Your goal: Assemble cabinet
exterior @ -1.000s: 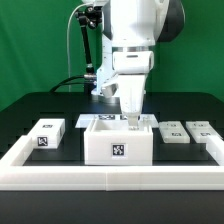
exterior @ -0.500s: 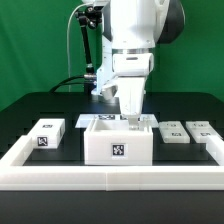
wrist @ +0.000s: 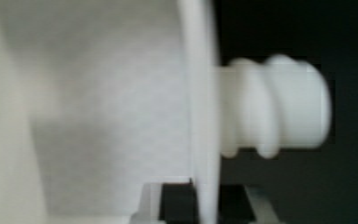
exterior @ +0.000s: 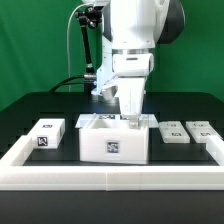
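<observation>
Cabinet box (exterior: 115,141), one large white body with one square tag (exterior: 115,150) on its front face, stands at the middle of the black table (exterior: 30,105), just behind the long white rail (exterior: 110,175) along the near edge. One smaller white block (exterior: 47,134), also tagged, lies apart from it on the exterior view's left. The marker board (exterior: 187,133) lies flat just behind the box. One arm (exterior: 135,45) reaches down from behind, its gripper (exterior: 130,120) at the box's open top. The blurred wrist view shows a white panel (wrist: 87,100), one ribbed round knob (wrist: 274,95) and dark fingers (wrist: 229,205) either side of the panel edge; whether they clamp it cannot be told.
</observation>
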{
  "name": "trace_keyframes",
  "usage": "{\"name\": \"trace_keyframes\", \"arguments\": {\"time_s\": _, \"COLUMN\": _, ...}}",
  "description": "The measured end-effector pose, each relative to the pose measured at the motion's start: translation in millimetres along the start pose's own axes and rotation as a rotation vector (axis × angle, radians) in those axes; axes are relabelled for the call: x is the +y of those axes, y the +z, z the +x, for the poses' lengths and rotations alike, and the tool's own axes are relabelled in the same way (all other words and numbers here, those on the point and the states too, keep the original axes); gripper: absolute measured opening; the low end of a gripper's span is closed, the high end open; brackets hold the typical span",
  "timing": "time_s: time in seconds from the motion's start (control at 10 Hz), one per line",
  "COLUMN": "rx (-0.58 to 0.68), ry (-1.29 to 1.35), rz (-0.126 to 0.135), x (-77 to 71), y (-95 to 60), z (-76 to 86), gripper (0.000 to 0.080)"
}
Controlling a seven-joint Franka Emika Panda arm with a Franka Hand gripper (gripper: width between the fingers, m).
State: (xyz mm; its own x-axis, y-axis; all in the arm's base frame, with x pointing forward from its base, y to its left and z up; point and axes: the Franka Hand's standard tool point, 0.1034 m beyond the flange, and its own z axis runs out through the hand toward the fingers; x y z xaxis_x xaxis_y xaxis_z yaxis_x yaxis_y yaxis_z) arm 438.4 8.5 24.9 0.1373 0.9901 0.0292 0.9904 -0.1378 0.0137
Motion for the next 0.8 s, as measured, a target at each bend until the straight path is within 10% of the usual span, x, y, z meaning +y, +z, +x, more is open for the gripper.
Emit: {"name": "trace_keyframes", "arguments": {"time_s": 0.8, "rx": -0.001, "ry": -0.046, "rz": 0.003, "x": 9.8, "y": 0.3, "z": 4.6, "gripper": 0.0034}}
